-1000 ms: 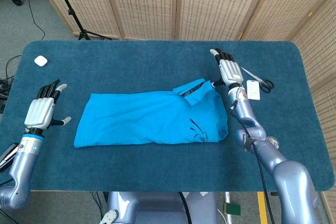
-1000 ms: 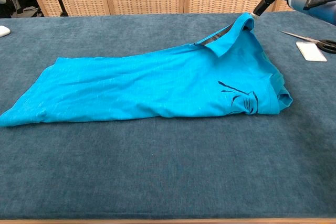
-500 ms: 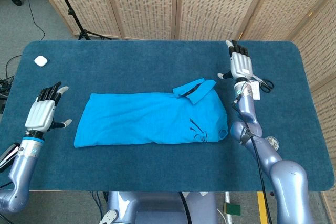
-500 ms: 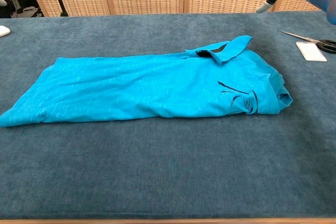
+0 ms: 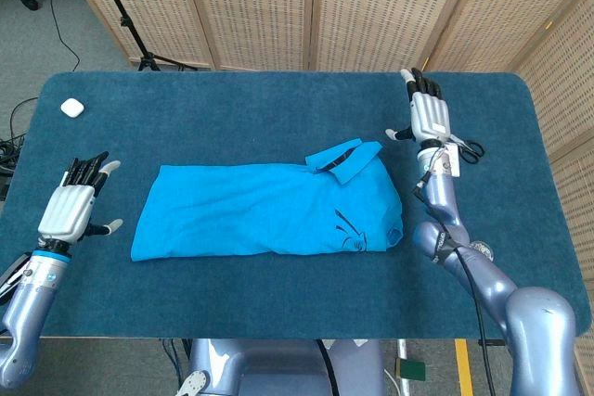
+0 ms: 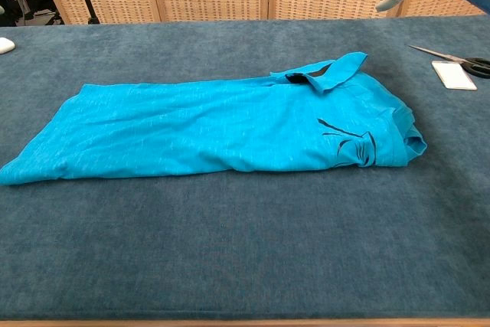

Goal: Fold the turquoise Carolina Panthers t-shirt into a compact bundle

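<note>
Right hand has let the collar go and drawn back; shirt lies flat again.

A second ago that hand was lifting the collar flap; now the flap has dropped onto the cloth and the hand hangs past the shirt's far right corner, fingers spread and straight, holding nothing, palm down, pointing away from the robot, with the scissors and a white tag just beyond it on its outer side. I'd judge it backed off to clear room before the next fold. The left hand has slid a little nearer the robot and waits, open and empty, just off the shirt's left end, likely ready to take that edge. The shirt lies between the two hands as a long band, logo end toward the right hand, not yet bundled.
</note>
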`<state>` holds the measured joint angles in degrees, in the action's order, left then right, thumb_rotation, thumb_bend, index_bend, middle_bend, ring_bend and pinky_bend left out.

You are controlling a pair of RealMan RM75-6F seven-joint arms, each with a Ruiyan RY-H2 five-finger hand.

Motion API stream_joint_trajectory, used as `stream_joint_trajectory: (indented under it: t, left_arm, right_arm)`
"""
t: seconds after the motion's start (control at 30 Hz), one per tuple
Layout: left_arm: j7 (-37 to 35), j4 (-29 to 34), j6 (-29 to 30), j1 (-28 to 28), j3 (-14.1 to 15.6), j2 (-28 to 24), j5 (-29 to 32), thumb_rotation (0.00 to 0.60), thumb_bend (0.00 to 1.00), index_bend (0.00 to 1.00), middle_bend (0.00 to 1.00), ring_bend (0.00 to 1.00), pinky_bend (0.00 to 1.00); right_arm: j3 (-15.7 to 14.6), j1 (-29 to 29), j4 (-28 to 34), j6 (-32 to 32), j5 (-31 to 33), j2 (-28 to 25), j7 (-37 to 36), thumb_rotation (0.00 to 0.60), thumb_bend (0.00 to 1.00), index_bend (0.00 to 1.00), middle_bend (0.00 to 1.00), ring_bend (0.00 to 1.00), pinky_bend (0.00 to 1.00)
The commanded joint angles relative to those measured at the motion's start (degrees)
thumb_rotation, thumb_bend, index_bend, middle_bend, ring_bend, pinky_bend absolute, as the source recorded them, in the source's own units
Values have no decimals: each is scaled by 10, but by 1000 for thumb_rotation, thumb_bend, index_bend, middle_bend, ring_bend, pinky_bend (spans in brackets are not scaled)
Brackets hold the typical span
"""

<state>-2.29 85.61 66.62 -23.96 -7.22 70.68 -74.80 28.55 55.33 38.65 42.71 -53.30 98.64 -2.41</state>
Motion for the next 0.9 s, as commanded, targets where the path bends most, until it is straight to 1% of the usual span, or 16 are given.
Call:
stream_joint_trajectory:
  t: [0.03, 0.13, 0.23, 0.37, 0.47, 0.6, 0.8, 0.9]
  left_arm:
    - [-22, -8, 4, 10, 19, -7, -27, 600, 171, 0, 0, 0, 0]
    - [-41, -12, 1, 16, 36, -12, -47, 600, 171, 0, 0, 0, 0]
    - [-54, -19, -5, 19, 47, -12, -58, 600, 171, 0, 0, 0, 0]
    - [-64, -24, -8, 23, 57, -10, -67, 600, 171, 0, 0, 0, 0]
    - [-69, -29, -7, 26, 65, -6, -76, 600, 171, 0, 0, 0, 0]
    - [-70, -35, -5, 29, 72, -1, -87, 600, 173, 0, 0, 0, 0]
    - [-66, -51, -7, 35, 81, 16, -89, 600, 175, 6, 0, 0, 0]
    - [-64, -56, -13, 38, 86, 24, -87, 600, 176, 22, 0, 0, 0]
  right_arm:
    - [-38, -82, 166, 63, -53, -98, -13, 600, 0, 0, 0, 0, 0]
    - [-64, -129, 272, 85, -72, -163, -4, 600, 0, 0, 0, 0, 0]
    - [-89, -169, 356, 105, -92, -220, 2, 600, 0, 0, 0, 0, 0]
    - [-115, -210, 425, 131, -124, -272, -8, 600, 0, 0, 0, 0, 0]
    - [-134, -242, 461, 168, -161, -299, -28, 600, 0, 0, 0, 0, 0]
    - [-159, -282, 489, 221, -214, -324, -59, 600, 0, 0, 0, 0, 0]
    - [-204, -349, 514, 304, -285, -353, -120, 600, 0, 0, 0, 0, 0]
    - [-220, -378, 510, 351, -315, -357, -137, 600, 0, 0, 0, 0, 0]
